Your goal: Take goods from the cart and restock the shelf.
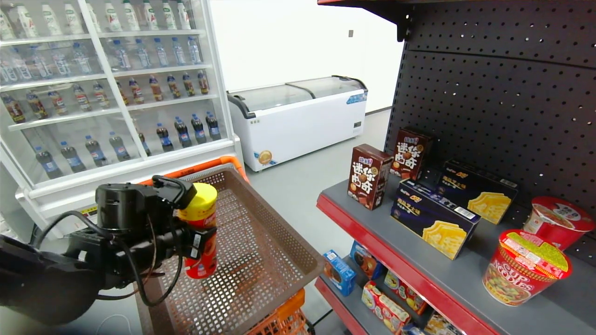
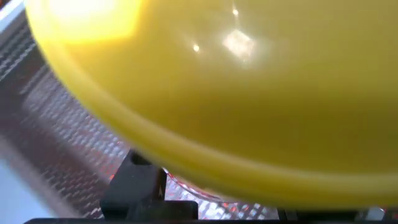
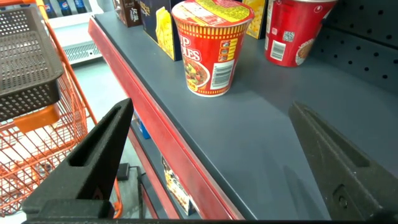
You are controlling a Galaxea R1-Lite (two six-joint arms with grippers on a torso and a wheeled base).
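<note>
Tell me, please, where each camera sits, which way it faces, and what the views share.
Head view: on the head, facing forward and down at cart basket and shelf; the left end effector shows, shut on a can.
Left wrist view: on the left wrist, tight against the can's yellow lid, cart basket beyond, plus one finger.
Right wrist view: on the right wrist, facing shelf and noodle cup between its open right end effector.
Shared by head and right wrist: shelf, noodle cup, cart basket.

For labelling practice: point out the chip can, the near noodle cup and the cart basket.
chip can (image 1: 201, 267): head view, red lower body.
near noodle cup (image 3: 208, 62): right wrist view, printed side.
cart basket (image 1: 260, 260): head view, bare mesh floor.
</note>
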